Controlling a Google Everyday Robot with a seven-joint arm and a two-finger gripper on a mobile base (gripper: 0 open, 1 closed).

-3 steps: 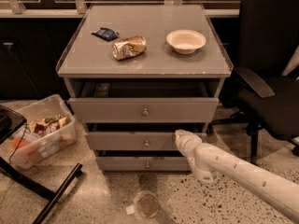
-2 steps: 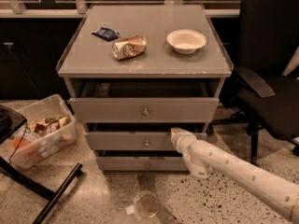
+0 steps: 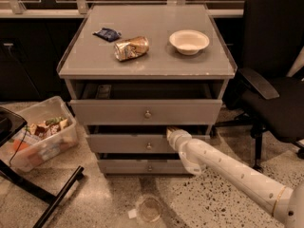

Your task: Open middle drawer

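1. Because the pincer [image 3: 172, 133] is set at the top edge of the middle drawer [image 3: 118, 144], just right of its small round knob [image 3: 149, 146], a pull on the upper lip rather than on the knob is judged to be intended.
2. Whether the pincer is released or clenched cannot be told, since its tip is lost in the dark gap above the drawer front.
3. The white arm [image 3: 228, 170] is brought in low from the right, so that the pull can be made straight outward along the drawer's travel.
4. The middle drawer is seen between the taller top drawer [image 3: 109, 112], which stands slightly out, and the shorter bottom drawer [image 3: 123, 166]; it appears barely opened, if at all.
5. On the grey counter [image 3: 156, 65] a crushed can [image 3: 131, 48] is laid on its side, with a white bowl [image 3: 189, 41] to its right and a blue packet [image 3: 107, 33] behind it, all well apart from the arm.
6. A speckled floor [image 3: 95, 208] is seen below, with a clear bin [image 3: 45, 148] of oddments left of the cabinet and a black office chair [image 3: 278, 89] close on the right, near the arm's path.
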